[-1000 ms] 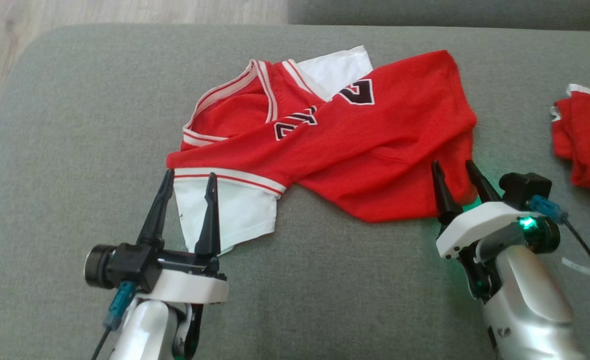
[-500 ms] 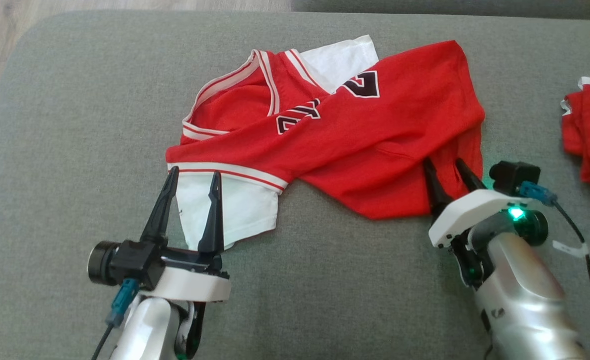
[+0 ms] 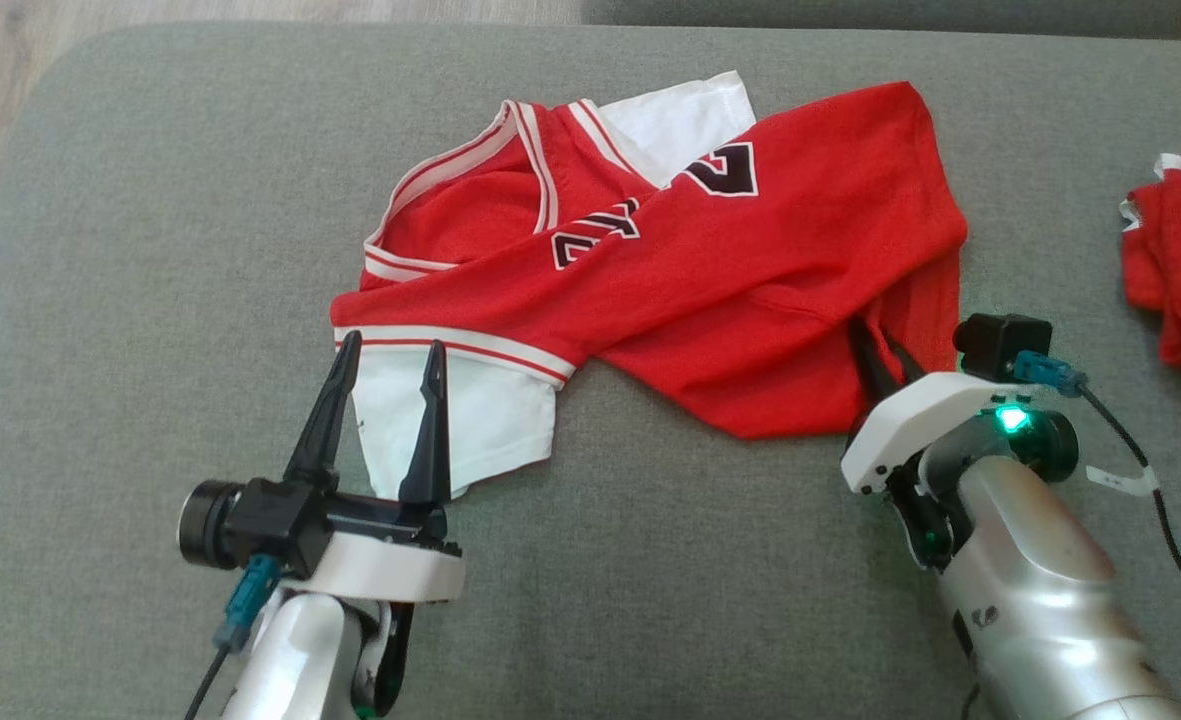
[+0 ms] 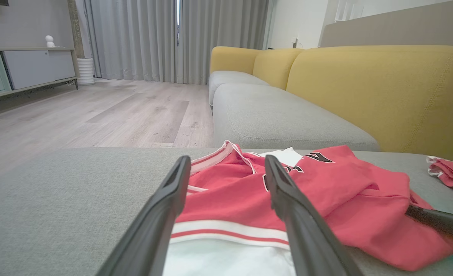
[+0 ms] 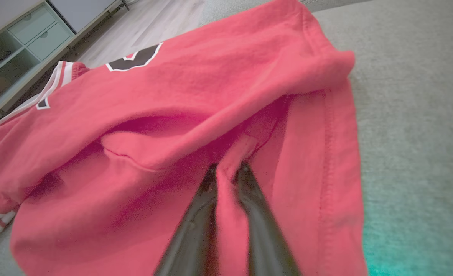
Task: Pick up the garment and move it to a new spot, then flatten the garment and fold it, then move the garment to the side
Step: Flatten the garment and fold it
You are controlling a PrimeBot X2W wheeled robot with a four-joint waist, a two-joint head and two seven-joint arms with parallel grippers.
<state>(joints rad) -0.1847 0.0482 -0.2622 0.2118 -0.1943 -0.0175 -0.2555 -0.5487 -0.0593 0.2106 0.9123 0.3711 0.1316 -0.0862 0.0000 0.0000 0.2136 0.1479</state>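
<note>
– Right gripper (image 3: 875, 345): what has it got?
– A fold of the red garment (image 3: 730, 280). Its two dark fingers are pressed together with a ridge of red cloth squeezed between them, close to the stitched hem on the garment's right side.
– And where does the garment lie?
– Crumpled in the middle of the grey cushion (image 3: 150, 250), nearer its far edge than its near one. The striped neckline is toward the cushion's left, the red body with black numerals runs toward the right, and a white sleeve (image 3: 460, 420) sticks out toward the near edge.
– What about the left gripper (image 3: 393, 345)?
– Its fingers are spread wide and hold nothing. They point along the white sleeve, with the tips at the red-and-white striped band. One finger is at the sleeve's left edge, the other over the white cloth. Whether they touch the fabric, I cannot tell.
– Anything else on the cushion?
– A second red cloth (image 3: 1180, 280) bunched at the right edge, well apart from the garment.
– And beyond that?
– Pale wooden floor (image 3: 250, 20) past the cushion's far left corner. The left wrist view shows a yellow sofa back (image 4: 364, 88) and grey curtains (image 4: 134, 38) behind.
</note>
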